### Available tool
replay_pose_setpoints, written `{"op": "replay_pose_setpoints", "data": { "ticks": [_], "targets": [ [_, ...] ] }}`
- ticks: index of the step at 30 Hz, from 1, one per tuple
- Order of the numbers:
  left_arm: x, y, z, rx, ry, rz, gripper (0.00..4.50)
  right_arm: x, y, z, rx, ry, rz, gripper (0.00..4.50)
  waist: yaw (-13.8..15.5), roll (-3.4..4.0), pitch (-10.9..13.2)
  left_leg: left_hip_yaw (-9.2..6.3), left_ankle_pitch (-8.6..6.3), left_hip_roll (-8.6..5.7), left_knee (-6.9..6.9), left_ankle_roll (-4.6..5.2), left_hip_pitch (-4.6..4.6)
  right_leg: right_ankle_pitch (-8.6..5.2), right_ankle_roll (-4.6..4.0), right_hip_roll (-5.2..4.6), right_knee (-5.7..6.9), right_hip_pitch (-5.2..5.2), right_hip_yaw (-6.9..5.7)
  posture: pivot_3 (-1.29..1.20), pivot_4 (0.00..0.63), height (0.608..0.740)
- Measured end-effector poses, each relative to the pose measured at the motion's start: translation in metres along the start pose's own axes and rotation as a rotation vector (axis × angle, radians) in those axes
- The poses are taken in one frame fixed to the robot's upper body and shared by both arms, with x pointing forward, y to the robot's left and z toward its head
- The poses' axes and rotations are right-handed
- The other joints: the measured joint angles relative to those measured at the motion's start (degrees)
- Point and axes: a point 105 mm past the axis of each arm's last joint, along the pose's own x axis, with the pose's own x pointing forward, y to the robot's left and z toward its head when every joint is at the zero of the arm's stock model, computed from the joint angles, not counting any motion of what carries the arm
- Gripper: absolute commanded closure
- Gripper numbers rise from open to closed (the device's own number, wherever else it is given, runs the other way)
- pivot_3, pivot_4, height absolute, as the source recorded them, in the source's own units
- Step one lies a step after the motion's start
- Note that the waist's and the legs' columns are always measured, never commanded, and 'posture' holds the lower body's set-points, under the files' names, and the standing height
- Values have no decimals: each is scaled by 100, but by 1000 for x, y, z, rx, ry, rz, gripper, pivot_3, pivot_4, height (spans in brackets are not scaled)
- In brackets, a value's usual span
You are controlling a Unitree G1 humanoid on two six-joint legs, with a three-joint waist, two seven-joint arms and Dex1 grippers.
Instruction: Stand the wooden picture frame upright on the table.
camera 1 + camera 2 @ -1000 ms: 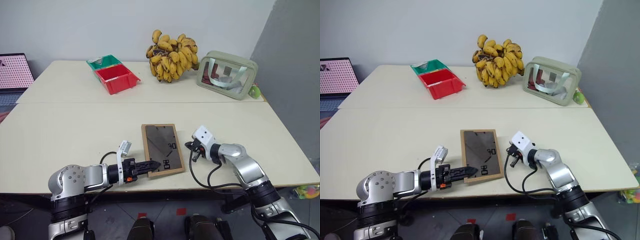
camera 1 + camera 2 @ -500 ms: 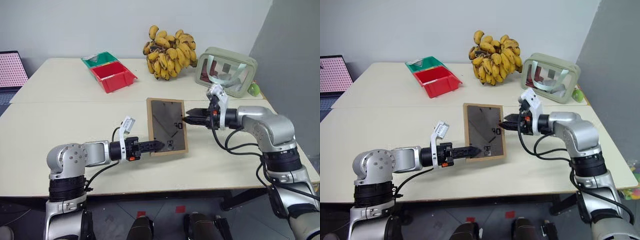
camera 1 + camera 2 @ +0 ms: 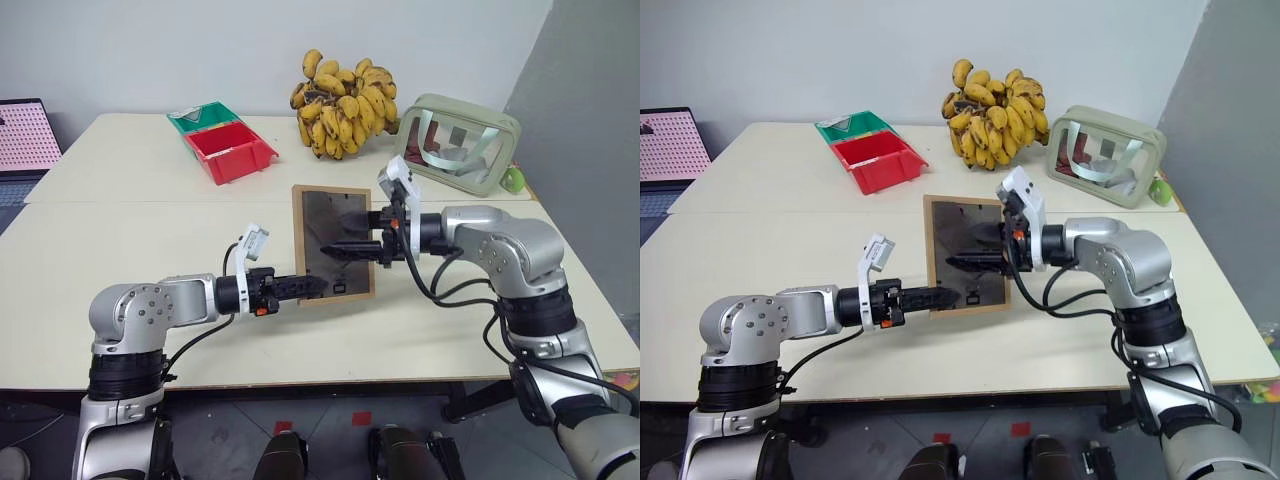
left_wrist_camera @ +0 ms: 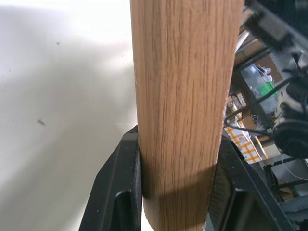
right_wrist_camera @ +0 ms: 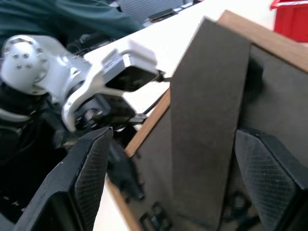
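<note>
the left gripper [image 3: 300, 287] was clamped on the left edge of the wooden picture frame [image 3: 333, 243], fingers pressed to either face of the light-wood rail — the left wrist view showed the grain squeezed tight between the two black pads. the frame was held up off the table [image 3: 130, 250], nearly vertical, its dark grey-brown back panel facing the camera, just in front of the seam between the two tabletop sections.

by the look of it the frame was light and stiff, easily carried by one edge grip, though the smooth wood could pivot in a narrow pinch, and any glass on the hidden front would be fragile. the rails seemed the safest place to hold; the thin easel stand [image 5: 207, 120] would likely flex if grabbed hard.

the easel showed as a long dark strip lying down the back panel, small fittings near its lower end, light wood border all round. the front picture could not be seen.

right of the frame, the right gripper [image 3: 352, 235] reached across the back panel with its fingers spread wide apart, one above and one below, straddling the easel strip and closed on nothing — well placed, i'd judge, to fold the stand out.
</note>
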Motion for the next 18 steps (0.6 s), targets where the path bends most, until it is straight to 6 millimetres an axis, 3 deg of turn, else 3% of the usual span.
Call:
{"op": "replay_pose_setpoints", "data": {
  "ticks": [5,11,13,15,18],
  "targets": [
    [1,-1,-7,-26,7,-17,3220,-14,8,-10,59,-7,36,488,1,-1,2,1,1,-1,2,0,1,-2,-3,-1,1,0,1,0,150,740],
    [-2,-11,-9,-107,5,-82,3220,-56,-2,-10,23,2,-57,488,-4,-1,2,1,0,-1,5,1,2,-4,-4,-1,0,2,0,0,150,740],
    [-4,-16,-14,-156,25,-116,3220,-76,-14,-20,-137,37,-168,488,19,-4,3,-2,0,-2,5,0,1,-9,4,-1,-5,6,-7,0,150,740],
    [-9,-15,-18,-218,41,-124,3220,-100,-26,-38,-409,110,-272,488,26,-7,3,4,-2,-6,4,1,2,-12,9,-4,-8,6,-4,0,150,740],
    [-12,-13,-18,-267,41,-125,3220,-111,-35,-51,-790,180,-315,488,-44,-11,6,20,-2,-4,8,1,11,-8,14,-4,-4,4,15,0,150,740]
  ]
}}
